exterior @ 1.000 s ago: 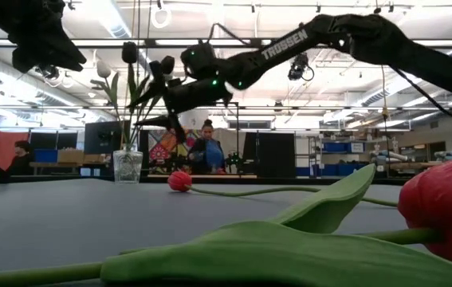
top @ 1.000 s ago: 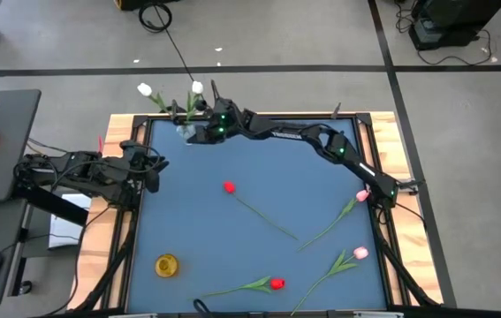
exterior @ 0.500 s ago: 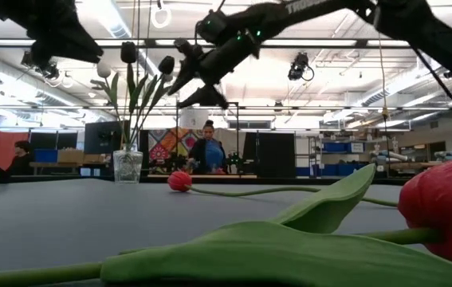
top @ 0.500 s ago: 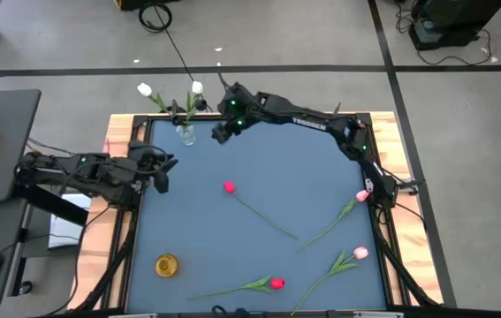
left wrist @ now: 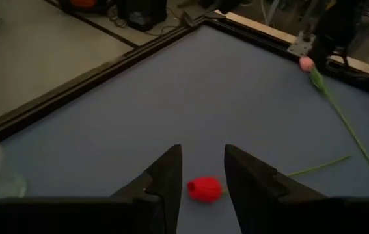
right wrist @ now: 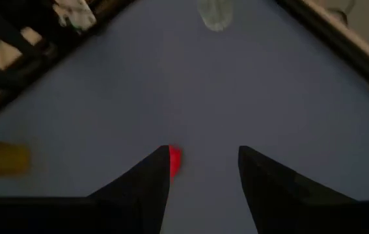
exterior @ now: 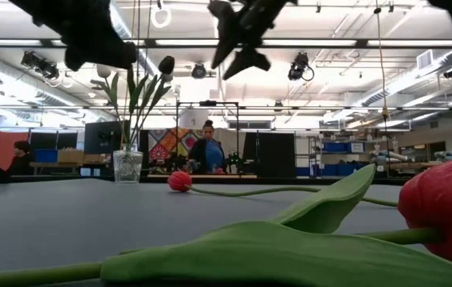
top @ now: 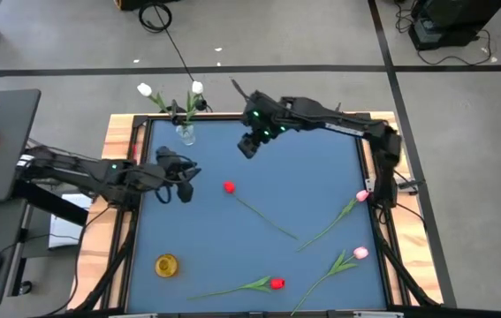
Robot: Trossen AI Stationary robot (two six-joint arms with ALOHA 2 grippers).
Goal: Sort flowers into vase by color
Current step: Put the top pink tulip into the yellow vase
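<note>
High view: the blue counter (top: 259, 265) carries four loose artificial tulips. The red-headed tulip with a long thin green stem (top: 229, 187) lies near the middle; a second red tulip (top: 277, 283) lies by the near edge; two pink tulips (top: 362, 195) (top: 360, 253) lie toward the right side. The clear glass vase (top: 185, 133) stands at the far left corner and holds upright stems with white and dark heads. A small yellow glass jar (top: 166, 264) stands at the near left. The left gripper (top: 186, 179) hovers high above the counter, short of the central red head. The right gripper (top: 247, 147) hangs over the far half of the counter, apart from the vase.

Low view: the vase (exterior: 127, 167) and the red head (exterior: 180, 181) are seen across the counter; both arms are raised above it.

Left wrist view: the fingers (left wrist: 164, 179) are parted and empty — the red head (left wrist: 205, 189) is framed in the gap between them.

Right wrist view: the fingers (right wrist: 148, 175) are about half open, nothing held.

The tulip is judged light, its stem thin and bendable, its head soft. The stem just below the head is the better place to take hold, so that the head is not crushed.
</note>
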